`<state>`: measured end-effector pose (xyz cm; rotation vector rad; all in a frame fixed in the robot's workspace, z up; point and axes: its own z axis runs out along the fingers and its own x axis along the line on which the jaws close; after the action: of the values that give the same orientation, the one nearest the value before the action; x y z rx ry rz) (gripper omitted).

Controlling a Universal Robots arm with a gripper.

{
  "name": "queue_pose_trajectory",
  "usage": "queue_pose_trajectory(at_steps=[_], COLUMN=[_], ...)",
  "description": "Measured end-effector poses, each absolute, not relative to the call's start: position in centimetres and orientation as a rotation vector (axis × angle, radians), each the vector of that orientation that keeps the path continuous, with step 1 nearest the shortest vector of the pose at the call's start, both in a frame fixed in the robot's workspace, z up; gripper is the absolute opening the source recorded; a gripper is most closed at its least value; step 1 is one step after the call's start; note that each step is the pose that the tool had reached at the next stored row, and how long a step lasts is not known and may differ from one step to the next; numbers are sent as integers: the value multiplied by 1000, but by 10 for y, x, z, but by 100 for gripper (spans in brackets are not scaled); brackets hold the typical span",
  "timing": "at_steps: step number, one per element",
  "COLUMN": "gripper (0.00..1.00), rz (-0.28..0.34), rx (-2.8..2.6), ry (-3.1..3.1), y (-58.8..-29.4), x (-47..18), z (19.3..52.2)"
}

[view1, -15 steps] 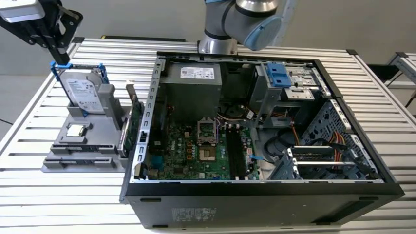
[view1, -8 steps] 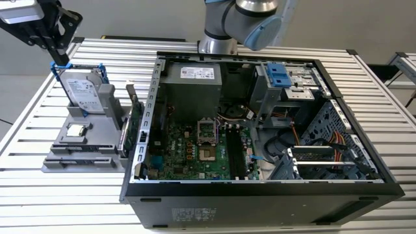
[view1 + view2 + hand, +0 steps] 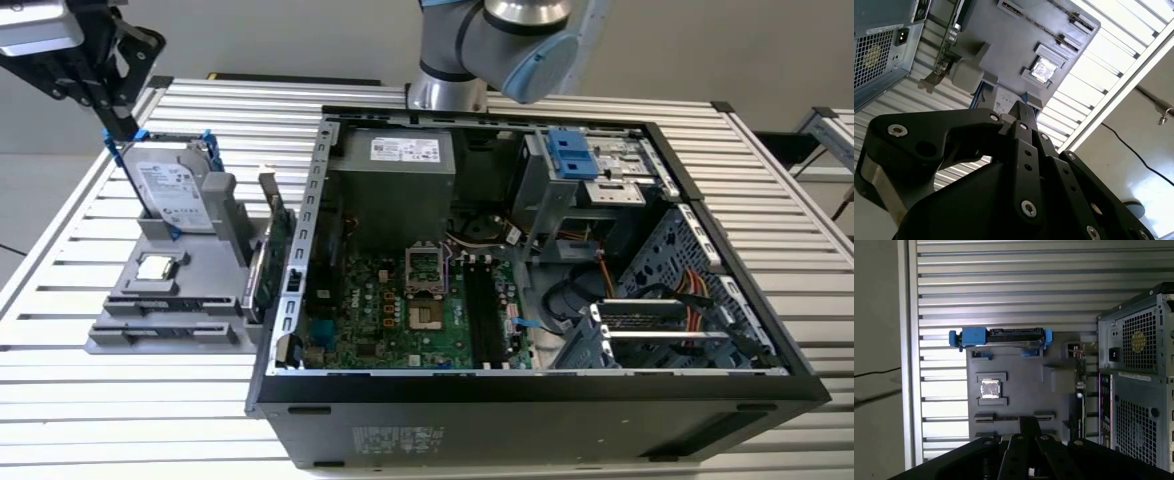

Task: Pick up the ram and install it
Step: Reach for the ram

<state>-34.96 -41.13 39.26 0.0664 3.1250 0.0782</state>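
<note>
The ram [image 3: 174,302] stands on edge in a slot near the front of the grey holder tray [image 3: 134,335], on the exterior view's left. In the second wrist view the ram [image 3: 1044,17] is a thin dark strip between two end clips. My black gripper [image 3: 124,128] hangs high over the tray's back corner, above the drive, well apart from the ram. Its fingers are pressed together and shut on nothing, as both wrist views show [image 3: 1021,107] [image 3: 1029,424]. The open computer case [image 3: 300,300] lies beside the tray, its green motherboard [image 3: 400,310] and dark memory slots [image 3: 483,310] exposed.
On the tray also stand a silver drive in a blue frame [image 3: 174,195], a small square silver chip [image 3: 158,267] and a green card with a metal bracket [image 3: 276,255] on the side next to the case. Everything rests on a slatted metal table [image 3: 80,420]. Cables and brackets crowd the case's right half.
</note>
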Motion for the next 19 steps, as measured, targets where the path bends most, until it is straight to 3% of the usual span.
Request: queue_pose_trajectory(at_steps=[19], gripper=[0], rz=[78], rx=[93], ry=[3126], y=[-432], x=[-350], z=[393])
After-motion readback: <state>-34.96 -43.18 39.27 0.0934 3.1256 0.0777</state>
